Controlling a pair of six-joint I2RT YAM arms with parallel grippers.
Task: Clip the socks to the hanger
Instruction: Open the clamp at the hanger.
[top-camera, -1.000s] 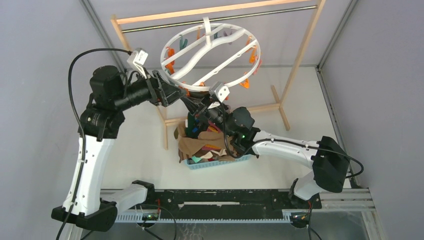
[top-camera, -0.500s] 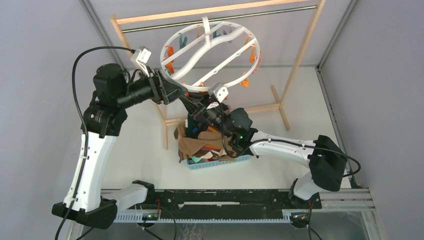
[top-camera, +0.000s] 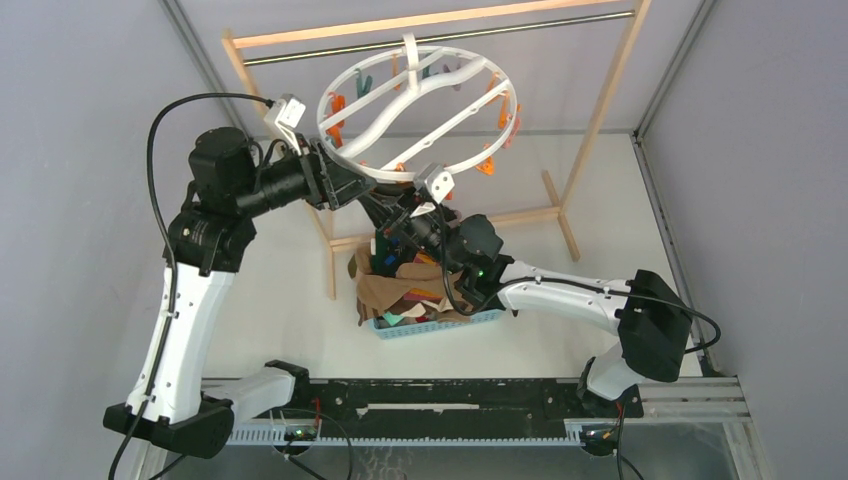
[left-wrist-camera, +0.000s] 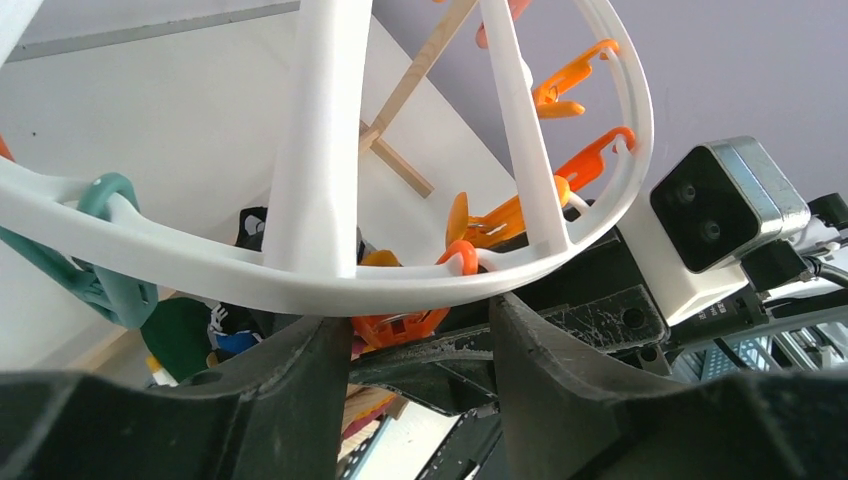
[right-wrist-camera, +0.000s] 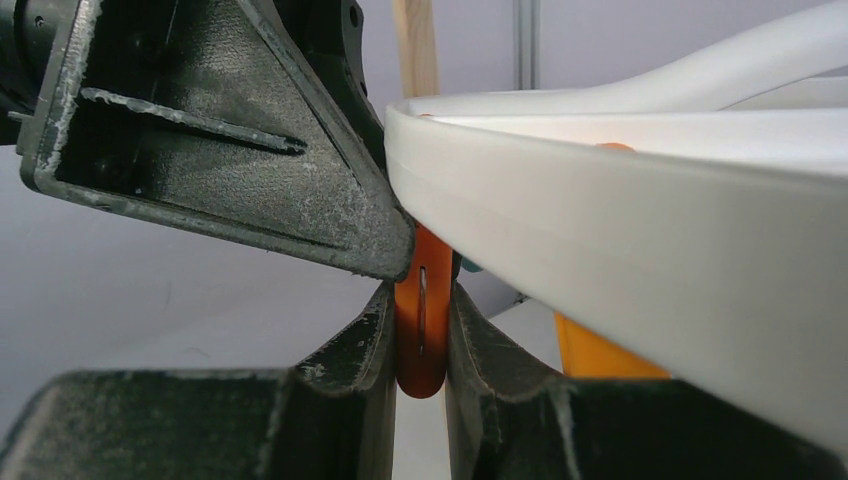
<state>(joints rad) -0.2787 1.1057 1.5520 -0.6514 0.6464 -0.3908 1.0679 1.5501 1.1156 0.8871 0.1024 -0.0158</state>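
Observation:
The white ring hanger hangs from the rod, with orange, teal and pink clothespins on its rim. My left gripper is open under the ring's near-left rim. In the left wrist view the rim lies across my spread fingertips, with my left gripper around an orange clothespin. My right gripper is just below the rim, shut on that orange clothespin, its pads squeezing both sides. The socks lie heaped in the basket; I see none in either gripper.
The light-blue basket stands under the right arm. The wooden rack with its metal rod spans the back, its foot bars on the table. A teal clothespin hangs left of my left fingers. Grey walls close both sides.
My left arm has shifted slightly right, and the ring has moved a little left. My right gripper has followed, still shut on the clothespin.

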